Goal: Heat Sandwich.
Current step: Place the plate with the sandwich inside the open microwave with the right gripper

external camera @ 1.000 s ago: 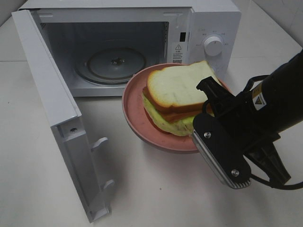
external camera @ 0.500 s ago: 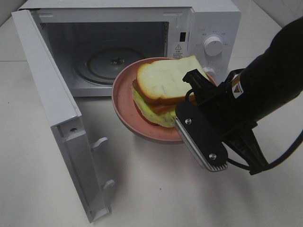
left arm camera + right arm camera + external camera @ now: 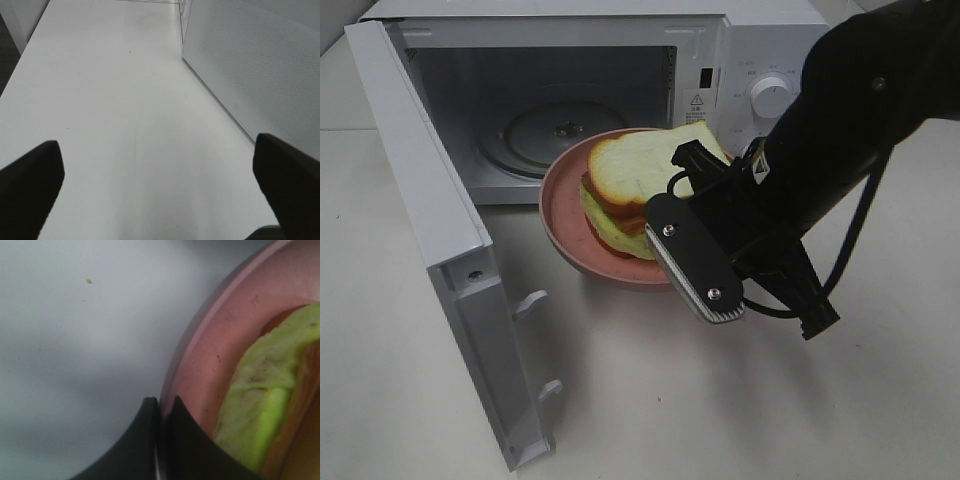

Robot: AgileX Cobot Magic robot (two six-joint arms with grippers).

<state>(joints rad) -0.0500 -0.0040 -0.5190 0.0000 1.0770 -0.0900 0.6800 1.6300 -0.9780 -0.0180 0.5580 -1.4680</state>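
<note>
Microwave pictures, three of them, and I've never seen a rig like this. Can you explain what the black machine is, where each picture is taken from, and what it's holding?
This is a robot with two arms, each ending in jaws. The wide picture comes from a camera mounted high above a white table. It shows a microwave with its door open, and the black right arm. The other two pictures come from cameras on the arms' wrists. The right one, very close up, shows the jaws shut on the rim of a pink plate. That plate carries a sandwich and is in front of the microwave's opening. The left one shows open jaws above the table, holding nothing.
</note>
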